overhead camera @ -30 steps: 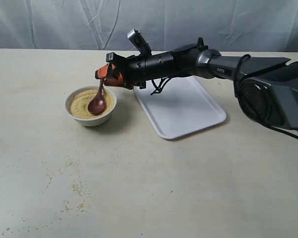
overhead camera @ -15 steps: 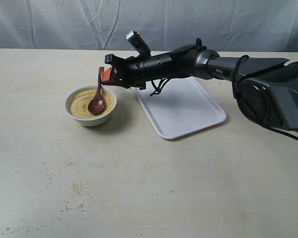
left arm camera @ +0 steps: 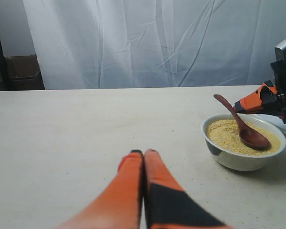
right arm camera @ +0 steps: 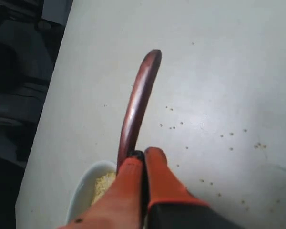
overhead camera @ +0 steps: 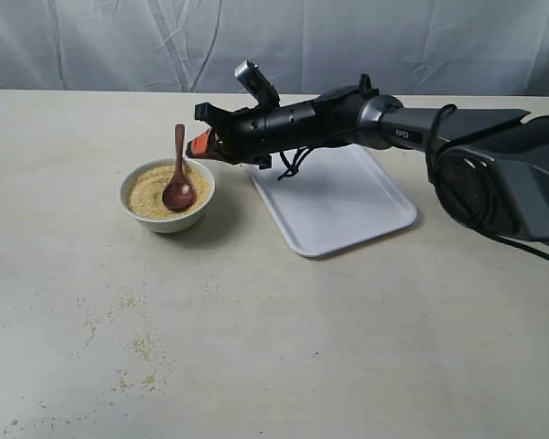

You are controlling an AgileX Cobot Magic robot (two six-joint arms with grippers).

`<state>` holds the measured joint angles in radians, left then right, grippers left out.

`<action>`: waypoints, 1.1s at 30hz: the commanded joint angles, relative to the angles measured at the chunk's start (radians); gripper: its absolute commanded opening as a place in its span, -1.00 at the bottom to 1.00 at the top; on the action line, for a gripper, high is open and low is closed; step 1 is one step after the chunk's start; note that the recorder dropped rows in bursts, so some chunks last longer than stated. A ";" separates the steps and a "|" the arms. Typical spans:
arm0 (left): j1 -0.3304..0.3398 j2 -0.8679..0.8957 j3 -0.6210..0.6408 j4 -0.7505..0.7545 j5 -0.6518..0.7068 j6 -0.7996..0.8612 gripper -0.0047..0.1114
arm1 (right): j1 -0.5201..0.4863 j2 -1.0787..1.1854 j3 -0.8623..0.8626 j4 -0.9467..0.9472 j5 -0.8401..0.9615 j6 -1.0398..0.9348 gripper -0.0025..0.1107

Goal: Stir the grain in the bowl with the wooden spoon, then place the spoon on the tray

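As wooden spoon (overhead camera: 177,174) rests in bowl (overhead camera: 167,223), right hand (overhead camera: 200,144) closed, empty, just beside it

wooden spoon (overhead camera: 178,169) juts above the bowl (overhead camera: 169,222); the right arm (overhead camera: 329,114) overhangs the tray (overhead camera: 348,208).

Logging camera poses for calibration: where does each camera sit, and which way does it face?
Exterior: raised, off the arms, looking across the table at the white ceramic bowl and flat white plastic tray; right arm shows.
Left wrist: low over the table, facing the bowl; shut left jaws show.
Right wrist: above the bowl, looking down past the dark wooden spoon; shut right jaws show.
Shared: bowl and spoon.
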<state>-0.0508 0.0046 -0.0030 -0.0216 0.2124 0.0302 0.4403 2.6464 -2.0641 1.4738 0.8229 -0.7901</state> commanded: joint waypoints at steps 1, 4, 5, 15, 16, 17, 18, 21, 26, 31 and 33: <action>0.000 -0.005 0.003 0.001 -0.004 -0.001 -0.92 | -0.034 -0.003 0.005 -0.002 0.052 0.006 -0.97; 0.000 -0.005 0.003 0.001 -0.004 -0.001 -0.92 | -0.051 -0.003 0.005 -0.027 0.094 0.021 -0.97; 0.000 -0.005 0.003 0.001 -0.004 -0.001 -0.92 | -0.051 -0.007 0.005 -0.040 0.099 0.029 -0.97; 0.000 -0.005 0.003 0.001 -0.004 -0.001 -0.92 | -0.051 -0.125 0.005 -0.422 0.090 0.268 -0.97; 0.000 -0.005 0.003 0.001 -0.004 -0.001 -0.92 | -0.051 -0.146 0.005 -0.499 0.095 0.323 -0.97; 0.000 -0.005 0.003 0.001 -0.004 -0.001 -0.92 | -0.051 -0.166 0.005 -0.582 0.106 0.366 -0.97; 0.000 -0.005 0.003 0.001 -0.004 -0.001 -0.92 | -0.051 -0.187 0.005 -0.665 0.127 0.413 -0.97; 0.000 -0.005 0.003 0.001 -0.004 -0.001 -0.92 | -0.049 -0.244 0.005 -0.880 0.217 0.541 -0.97; 0.000 -0.005 0.003 0.001 -0.004 -0.001 -0.92 | -0.049 -0.348 0.047 -1.067 0.327 0.619 -0.97; 0.000 -0.005 0.003 0.001 -0.004 -0.001 -0.92 | -0.056 -0.504 0.271 -1.141 0.252 0.660 -0.97; 0.000 -0.005 0.003 0.001 -0.004 -0.001 -0.92 | -0.068 -0.569 0.367 -1.159 0.207 0.666 -0.97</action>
<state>-0.0508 0.0046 -0.0030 -0.0216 0.2124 0.0302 0.3932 2.1616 -1.8045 0.3563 1.0856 -0.1406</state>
